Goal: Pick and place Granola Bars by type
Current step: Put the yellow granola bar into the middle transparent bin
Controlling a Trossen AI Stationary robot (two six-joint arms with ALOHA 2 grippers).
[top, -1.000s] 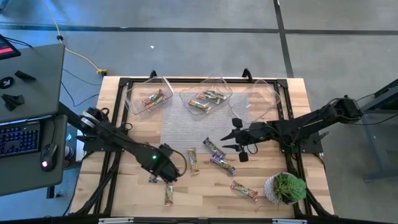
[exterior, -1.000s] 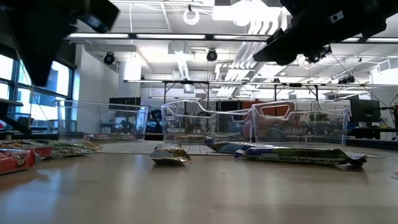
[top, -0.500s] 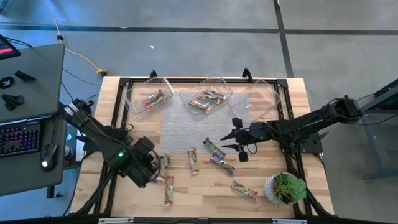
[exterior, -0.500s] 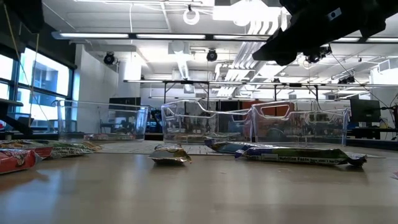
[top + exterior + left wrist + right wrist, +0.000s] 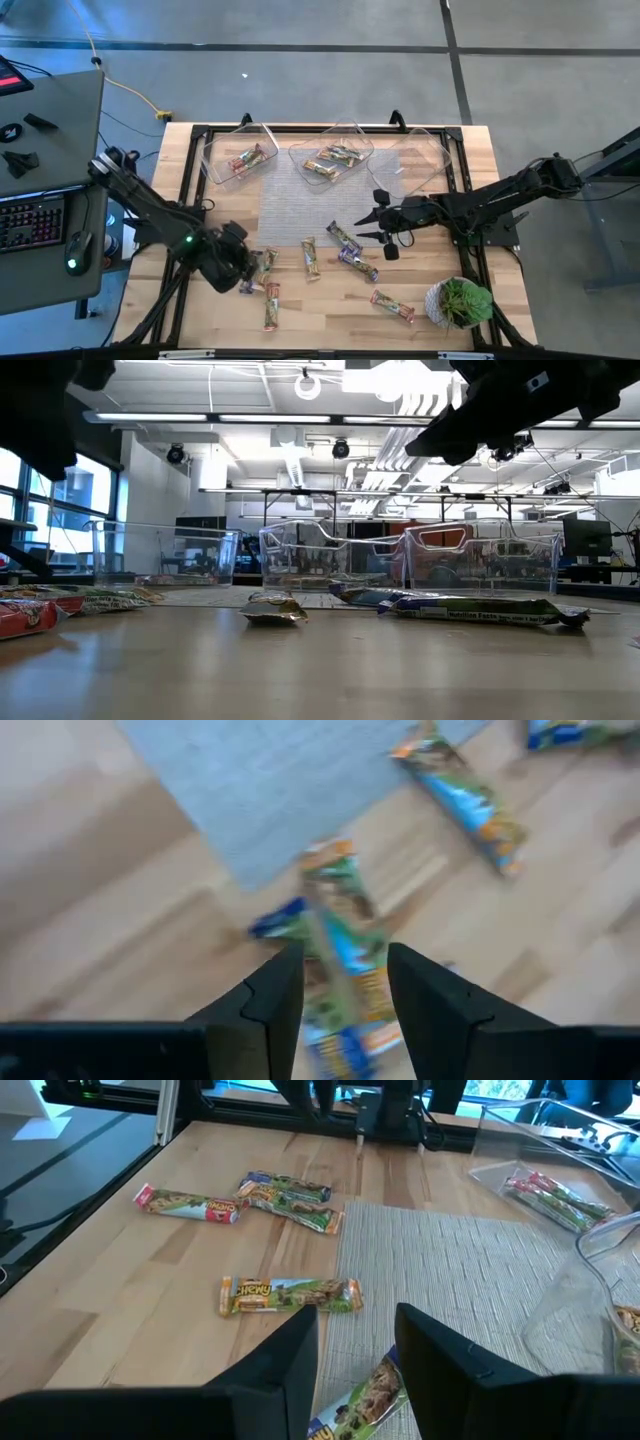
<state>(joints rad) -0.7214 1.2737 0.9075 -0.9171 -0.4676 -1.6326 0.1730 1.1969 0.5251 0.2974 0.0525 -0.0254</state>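
**Left arm resetting over the near-left bars**

The left gripper [image 5: 243, 268], fingers spread and empty, is swinging back from the table's left edge toward the shiny green-tan granola bars [image 5: 264, 268] beside the grey woven mat [image 5: 320, 195]. The right gripper [image 5: 375, 222] is hovering unchanged, fingers parted, holding nothing. No pick yet.

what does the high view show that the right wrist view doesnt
Only the high view: the potted plant at the table's near right corner, the keyboard on the side desk, the whole right arm reaching in, and the left gripper low over bars near the table's left front.

Only the right wrist view: the right gripper's own jaws up close, standing apart with nothing between them.

Both: the woven grey mat, loose granola bars on the wood, and a clear tub with a red-wrapped bar inside.
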